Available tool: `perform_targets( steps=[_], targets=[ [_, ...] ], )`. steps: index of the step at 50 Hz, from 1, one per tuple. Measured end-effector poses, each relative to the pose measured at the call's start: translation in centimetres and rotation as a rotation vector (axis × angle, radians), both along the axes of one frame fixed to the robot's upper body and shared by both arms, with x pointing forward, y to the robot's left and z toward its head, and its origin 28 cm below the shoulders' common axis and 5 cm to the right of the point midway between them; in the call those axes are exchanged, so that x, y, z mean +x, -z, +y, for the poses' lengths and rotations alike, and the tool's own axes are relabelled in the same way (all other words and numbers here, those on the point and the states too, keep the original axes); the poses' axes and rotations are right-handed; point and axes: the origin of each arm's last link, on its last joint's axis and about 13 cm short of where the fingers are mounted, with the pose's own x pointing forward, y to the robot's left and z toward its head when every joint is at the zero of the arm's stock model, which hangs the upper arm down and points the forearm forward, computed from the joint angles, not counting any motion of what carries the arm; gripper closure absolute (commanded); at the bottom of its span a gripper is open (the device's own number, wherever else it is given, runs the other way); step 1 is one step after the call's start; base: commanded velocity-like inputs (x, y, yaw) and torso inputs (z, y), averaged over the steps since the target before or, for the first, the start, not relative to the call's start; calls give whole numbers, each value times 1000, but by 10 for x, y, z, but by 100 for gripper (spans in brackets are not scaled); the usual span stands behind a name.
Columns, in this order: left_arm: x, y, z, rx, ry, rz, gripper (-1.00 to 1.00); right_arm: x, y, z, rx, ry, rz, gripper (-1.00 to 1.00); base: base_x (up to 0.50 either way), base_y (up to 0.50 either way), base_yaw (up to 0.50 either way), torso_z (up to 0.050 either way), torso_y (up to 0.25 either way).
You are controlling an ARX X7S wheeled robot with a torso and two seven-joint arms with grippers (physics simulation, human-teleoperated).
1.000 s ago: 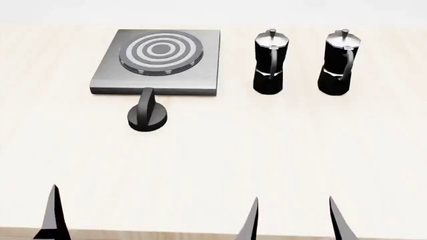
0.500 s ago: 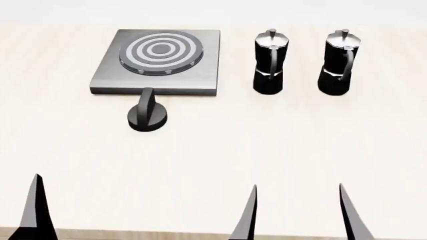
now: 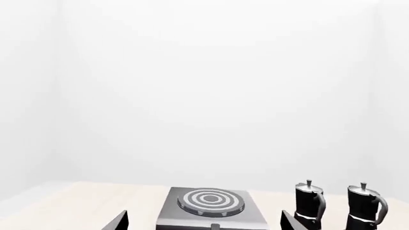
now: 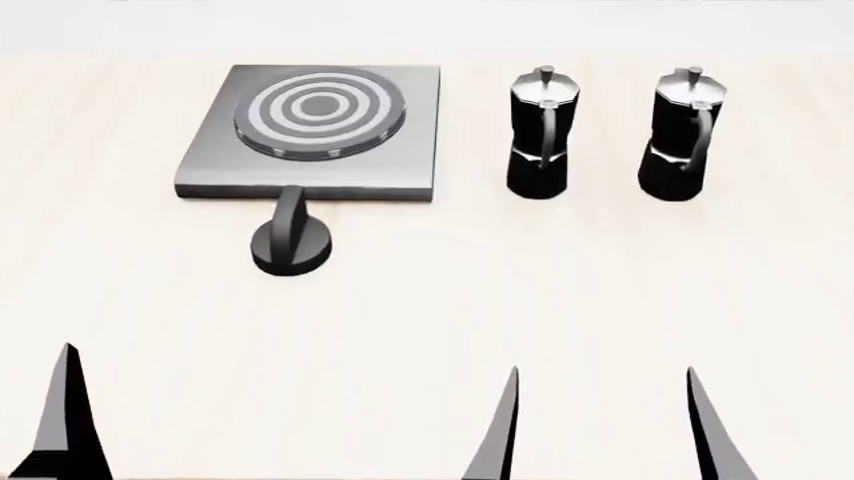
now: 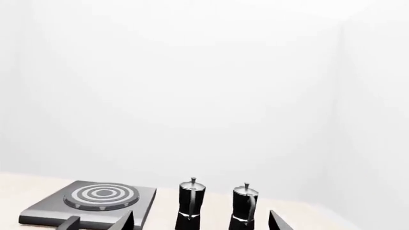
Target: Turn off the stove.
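Observation:
The stove (image 4: 400,140), a grey square slab with a ringed round burner (image 4: 318,108), lies at the table's far left. Its black ridged knob (image 4: 291,240) stands just in front of the slab, grip bar pointing toward the slab. My right gripper (image 4: 601,425) hangs open over the near edge, well short of the knob and to its right. Only one finger (image 4: 67,420) of my left arm shows in the head view. In the left wrist view the left gripper (image 3: 203,223) is open, facing the stove (image 3: 255,218) from a distance. Both hold nothing.
Two black-and-silver moka pots (image 4: 542,130) (image 4: 687,130) stand upright to the right of the stove. The light wooden table (image 4: 534,300) runs on between the knob and my grippers. White walls lie behind.
Both grippers have come up slightly into the head view, the left finger shifting leftward. The right fingers stand a little farther apart. Stove, knob and pots keep their places.

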Motion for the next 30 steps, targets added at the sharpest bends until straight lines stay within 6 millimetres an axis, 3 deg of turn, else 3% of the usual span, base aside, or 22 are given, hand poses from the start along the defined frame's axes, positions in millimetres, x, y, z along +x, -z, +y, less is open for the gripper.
perform_targets(
  steps=[30],
  targets=[
    [1, 4, -1, -18, -23, 17, -100, -1, 0, 1, 1, -10, -5, -100, 446, 0, 0, 0, 0]
  ],
)
